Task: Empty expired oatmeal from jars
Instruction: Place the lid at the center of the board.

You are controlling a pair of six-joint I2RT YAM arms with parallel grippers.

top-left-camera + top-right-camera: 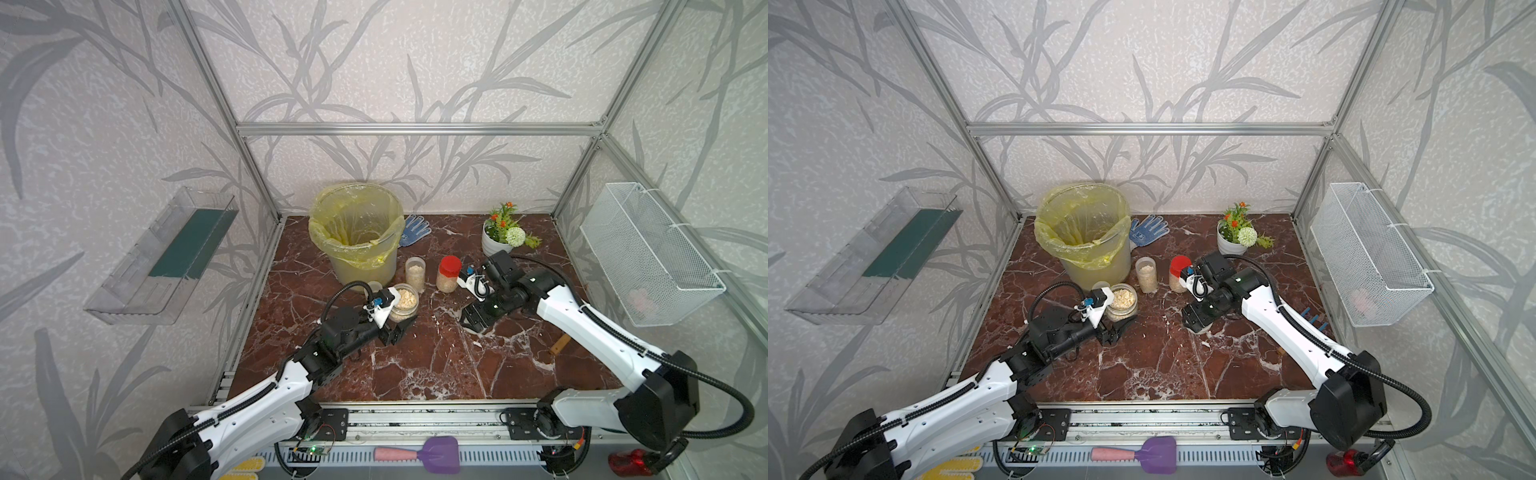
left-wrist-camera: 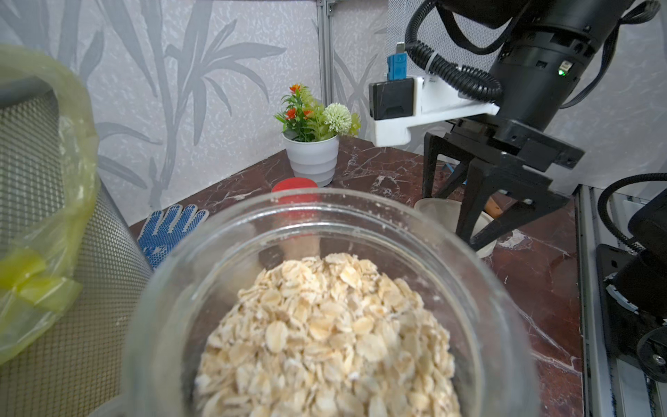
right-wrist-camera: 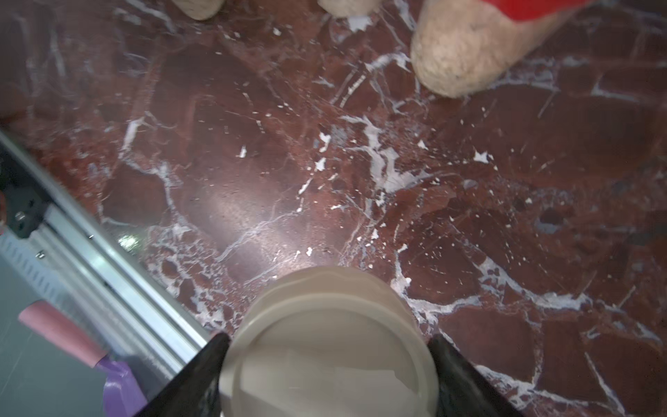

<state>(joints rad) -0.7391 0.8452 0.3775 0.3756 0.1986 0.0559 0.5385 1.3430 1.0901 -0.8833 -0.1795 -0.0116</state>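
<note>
The marble worktop (image 1: 415,365) carries the bucket (image 1: 361,249) with its yellow liner at the rear. The left end effector (image 1: 401,326) is closed on the lidless squat jar (image 1: 405,303), which is held upright in the air in front of the bucket with oatmeal (image 2: 325,325) lying below its rim. Farther from the bucket on the right arm's side, the right end effector (image 3: 328,339) is clamped on the beige lid (image 3: 325,372) low over the worktop, one finger at each side of the lid. The slim jar (image 1: 415,272) stands just beside the bucket's base, and the red-capped jar (image 1: 449,274) stands next beyond it; both contain oatmeal.
</note>
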